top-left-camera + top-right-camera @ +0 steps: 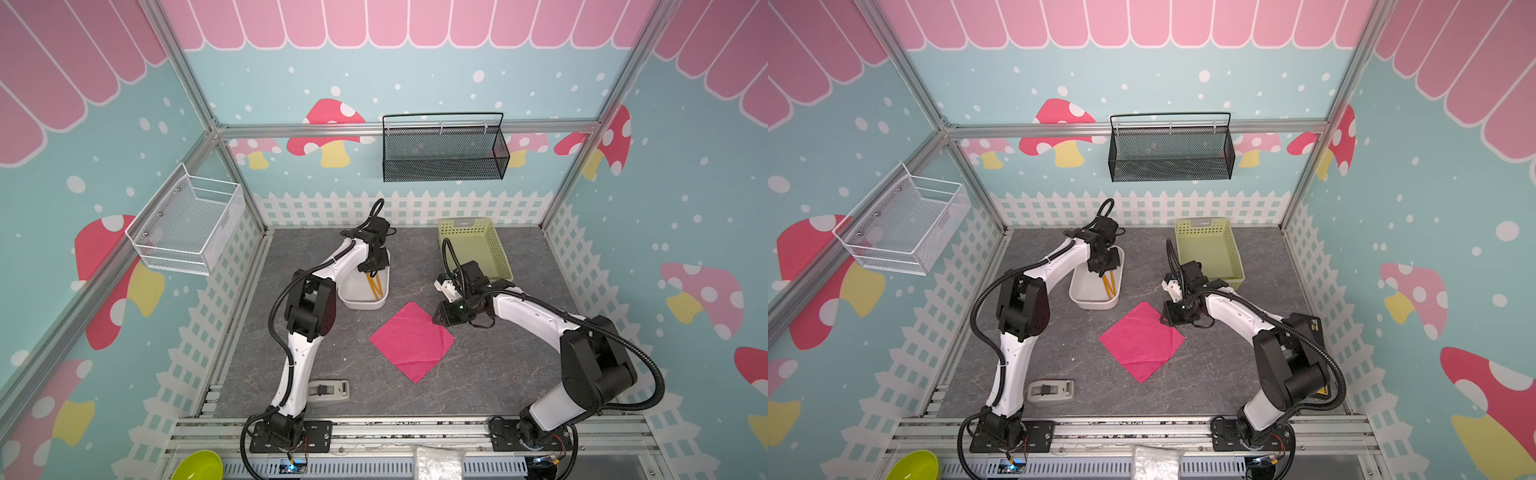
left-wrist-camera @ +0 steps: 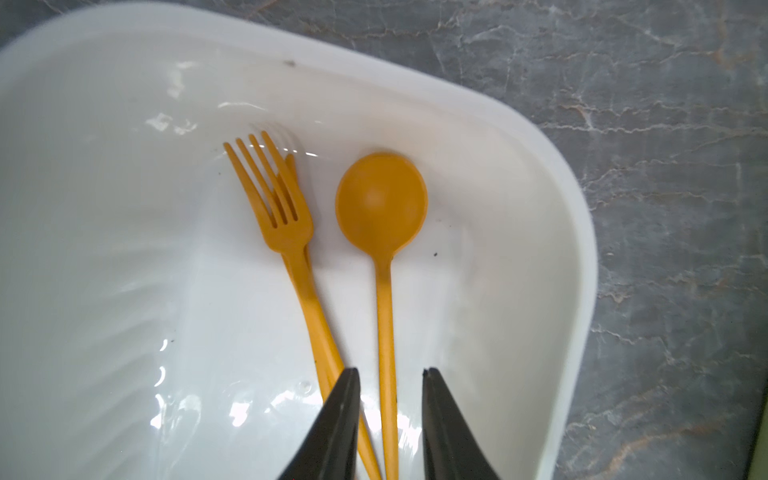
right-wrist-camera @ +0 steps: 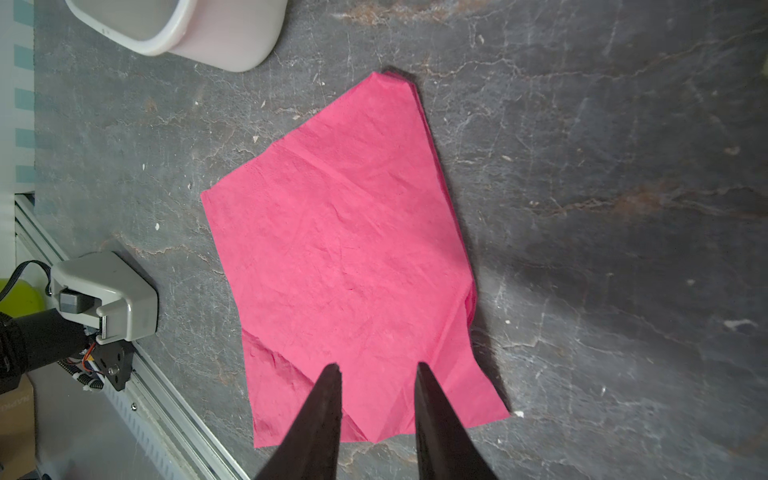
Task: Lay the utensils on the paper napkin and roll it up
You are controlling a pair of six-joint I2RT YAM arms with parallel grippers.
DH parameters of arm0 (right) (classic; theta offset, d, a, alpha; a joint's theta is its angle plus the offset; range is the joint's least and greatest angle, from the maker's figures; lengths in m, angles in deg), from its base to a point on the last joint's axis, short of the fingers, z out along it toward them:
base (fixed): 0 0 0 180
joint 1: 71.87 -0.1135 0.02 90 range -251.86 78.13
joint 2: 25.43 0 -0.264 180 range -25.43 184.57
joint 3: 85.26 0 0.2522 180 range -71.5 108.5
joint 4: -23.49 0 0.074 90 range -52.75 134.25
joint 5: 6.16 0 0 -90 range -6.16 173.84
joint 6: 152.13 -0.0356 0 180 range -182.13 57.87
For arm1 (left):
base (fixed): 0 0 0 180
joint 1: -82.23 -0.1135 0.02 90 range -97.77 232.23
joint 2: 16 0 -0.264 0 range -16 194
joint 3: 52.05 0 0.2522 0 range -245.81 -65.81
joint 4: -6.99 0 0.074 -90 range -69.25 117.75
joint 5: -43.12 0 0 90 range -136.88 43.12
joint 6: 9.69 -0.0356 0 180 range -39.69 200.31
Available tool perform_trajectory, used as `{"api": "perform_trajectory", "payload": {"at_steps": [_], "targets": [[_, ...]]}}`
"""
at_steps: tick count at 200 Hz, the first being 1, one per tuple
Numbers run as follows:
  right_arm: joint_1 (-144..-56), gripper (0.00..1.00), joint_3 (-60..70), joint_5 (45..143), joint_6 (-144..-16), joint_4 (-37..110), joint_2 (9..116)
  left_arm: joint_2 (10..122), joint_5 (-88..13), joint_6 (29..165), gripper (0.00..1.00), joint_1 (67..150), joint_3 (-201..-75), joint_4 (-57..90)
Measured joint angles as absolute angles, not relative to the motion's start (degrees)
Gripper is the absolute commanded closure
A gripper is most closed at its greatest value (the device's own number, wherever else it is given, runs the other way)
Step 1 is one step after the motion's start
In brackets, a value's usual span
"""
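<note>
The orange fork (image 2: 286, 216) and the round-bowled orange spoon (image 2: 381, 203) lie side by side in a white tub (image 2: 573, 249). In both top views they show as orange handles (image 1: 376, 286) (image 1: 1108, 286). My left gripper (image 2: 390, 372) reaches down into the tub. Its jaws are open and stand either side of the spoon's handle, with a gap on each side, and one fingertip (image 2: 347, 386) covers the fork's handle. The pink paper napkin (image 1: 411, 338) (image 1: 1142, 338) (image 3: 345, 257) lies flat on the grey table. My right gripper (image 3: 378, 368) (image 1: 436, 318) hovers open and empty over its far right edge.
A pale green basket (image 1: 478, 249) stands behind the right arm. A grey desk device (image 1: 328, 390) (image 3: 108, 299) sits near the left arm's base. A black mesh basket (image 1: 444, 149) and a white wire basket (image 1: 187, 224) hang on the walls. A lime bowl (image 1: 197, 465) lies beyond the front rail.
</note>
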State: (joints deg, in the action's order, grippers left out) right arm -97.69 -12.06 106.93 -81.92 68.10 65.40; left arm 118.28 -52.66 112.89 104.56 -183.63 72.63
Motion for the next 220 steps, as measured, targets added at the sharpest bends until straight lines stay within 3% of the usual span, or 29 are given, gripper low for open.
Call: {"api": "perform_trajectory", "payload": {"at_steps": [220], "targets": [[-96.6,0.67,-12.06,107.0,-81.86,68.78,65.4,123.55,-52.42,115.9,0.89,105.1,-186.08,75.31]]}}
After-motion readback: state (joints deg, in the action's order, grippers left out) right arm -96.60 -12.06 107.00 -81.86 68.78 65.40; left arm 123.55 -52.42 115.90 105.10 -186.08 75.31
